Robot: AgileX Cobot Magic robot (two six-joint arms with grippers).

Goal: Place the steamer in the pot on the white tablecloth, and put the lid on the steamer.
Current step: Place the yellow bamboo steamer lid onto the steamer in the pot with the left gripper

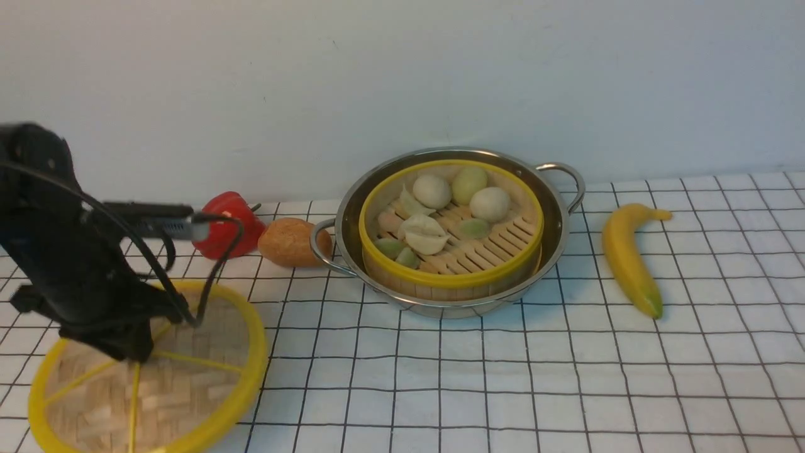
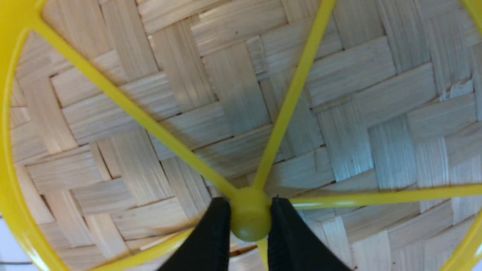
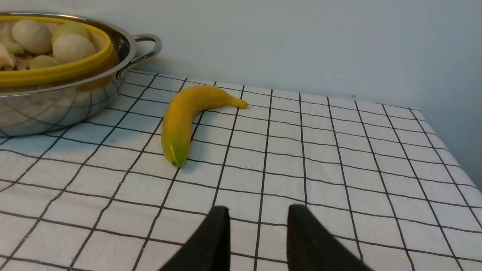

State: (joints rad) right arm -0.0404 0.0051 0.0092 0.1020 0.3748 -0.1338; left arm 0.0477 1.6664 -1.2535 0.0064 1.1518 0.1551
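Okay, your left gripper's got the lid by its knob, and the steamer's in the pot

So, biggest first: your white tablecloth (image 1: 434, 377) with the thin black grid runs under everything. The shiny steel pot (image 1: 443, 311) sits on it toward the back, in the middle of the front view, one looped handle out to each side.

Your lid (image 1: 188, 384), the woven disc with yellow rim and spokes, is at the near left, well apart from the pot. Can't tell from these views if it's touching the cloth. The bamboo steamer (image 1: 449, 279) is down inside the pot, its slatted floor showing around a bunch of white and pale green dumplings (image 1: 426, 234).

Your left gripper (image 2: 250, 207) has its jaws clamped on the yellow knob (image 2: 251, 222) at the lid's centre, where the spokes meet. Your right gripper (image 3: 259, 210) has its jaws apart, with gridded cloth visible between the fingers.

For the smaller stuff, you've got a yellow banana (image 1: 632, 261) with a green tip to the right of the pot, then a red pepper (image 1: 233, 220) on the left, right beside a brown potato-like thing (image 1: 288, 242) near the pot's left handle.
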